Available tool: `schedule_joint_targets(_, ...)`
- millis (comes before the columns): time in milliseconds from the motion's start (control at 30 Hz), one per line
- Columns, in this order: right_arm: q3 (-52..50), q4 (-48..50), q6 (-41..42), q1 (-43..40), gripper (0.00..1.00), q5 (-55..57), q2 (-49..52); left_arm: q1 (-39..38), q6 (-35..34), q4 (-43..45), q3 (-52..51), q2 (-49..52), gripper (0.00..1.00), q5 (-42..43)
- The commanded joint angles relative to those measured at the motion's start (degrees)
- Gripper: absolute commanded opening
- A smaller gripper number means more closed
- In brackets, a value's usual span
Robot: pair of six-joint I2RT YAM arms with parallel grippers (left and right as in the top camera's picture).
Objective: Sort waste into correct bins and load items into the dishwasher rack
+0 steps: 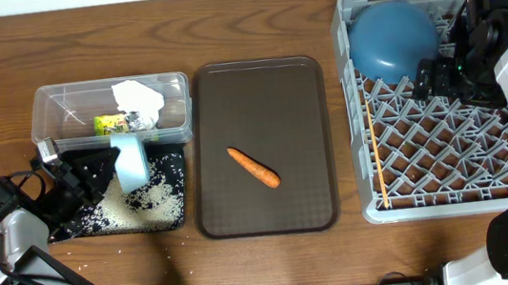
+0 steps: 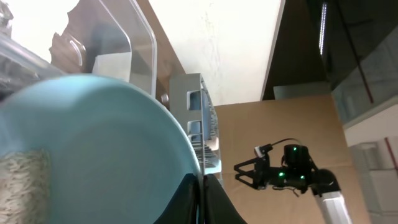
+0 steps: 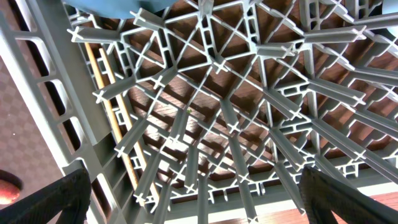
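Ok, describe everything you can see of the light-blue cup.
The light-blue cup is small, plain and smooth, with a slight sheen. It is tipped on its side over the black tray, just beside the clear tub, clamped in the shut left hand. White rice lies scattered on the tray beneath and beside it. Whether it touches the tray cannot be told.

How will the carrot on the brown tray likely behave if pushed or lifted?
The carrot looks solid and stiff, so it probably lifts without drooping. Its round, tapered body may roll in a curve if nudged across the flat brown tray. The thin tip could slip from a pinch.
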Motion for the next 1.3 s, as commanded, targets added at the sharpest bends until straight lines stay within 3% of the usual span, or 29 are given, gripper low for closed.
schedule_joint_targets(0,-0.1,0.1,-0.6,0.1,0.99,0.6,-0.3,0.4,-1.9,0.3,0.0,0.8,0.06,1.6)
schedule_joint_targets(233,-0.1,0.0,-0.6,0.2,0.99,0.6,-0.3,0.4,-2.1,0.7,0.0,1.0,0.06,-0.2)
schedule_joint_targets(333,-0.1,0.0,-0.6,0.1,0.99,0.6,-0.3,0.5,-5.9,2.2,0.0,1.0,0.06,-0.2)
schedule_joint_targets(567,-0.1,-0.1,-0.6,0.2,0.99,0.6,-0.3,0.6,-28.5,10.4,0.0,0.9,0.06,1.7)
schedule_joint_targets(967,-0.1,-0.2,-0.6,0.1,0.99,0.6,-0.3,1.4,-28.3,12.0,-0.1,1.2,0.06,1.3)
schedule_joint_targets(1100,-0.1,-0.3,-0.6,0.1,0.99,0.6,-0.3,2.5,-33.7,15.0,-0.1,1.4,0.06,1.7)
schedule_joint_targets(1267,-0.1,-0.1,-0.6,0.2,0.99,0.6,-0.3,2.6,-33.4,15.4,-0.1,2.1,0.06,0.9)
